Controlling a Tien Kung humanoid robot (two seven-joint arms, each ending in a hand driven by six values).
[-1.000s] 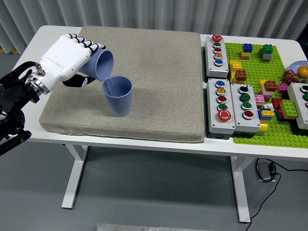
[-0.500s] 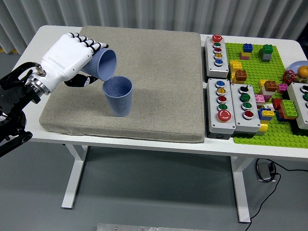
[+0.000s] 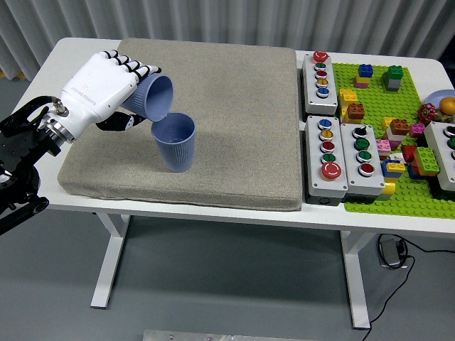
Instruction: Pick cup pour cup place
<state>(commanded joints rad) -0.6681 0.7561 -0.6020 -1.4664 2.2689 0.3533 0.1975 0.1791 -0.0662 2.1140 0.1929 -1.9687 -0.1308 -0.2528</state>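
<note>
Two ribbed blue cups are on the left of the grey mat (image 3: 234, 106). One blue cup (image 3: 175, 142) stands upright on the mat. My left hand (image 3: 106, 85), white with black-tipped fingers, is shut on the second blue cup (image 3: 155, 96), which is tipped on its side. Its mouth faces right and down, with its lip just above the left rim of the standing cup. The hand covers most of the held cup's body. The right hand is out of the picture.
Three grey button boxes (image 3: 321, 74) (image 3: 328, 156) (image 3: 362, 150) stand right of the mat. A green baseplate (image 3: 377, 99) with several loose bricks fills the table's right end. A fourth box (image 3: 446, 153) and a bowl (image 3: 441, 103) sit at the right edge.
The held cup has shifted slightly right and tipped a little further over the standing cup's rim. The standing cup has not moved.
</note>
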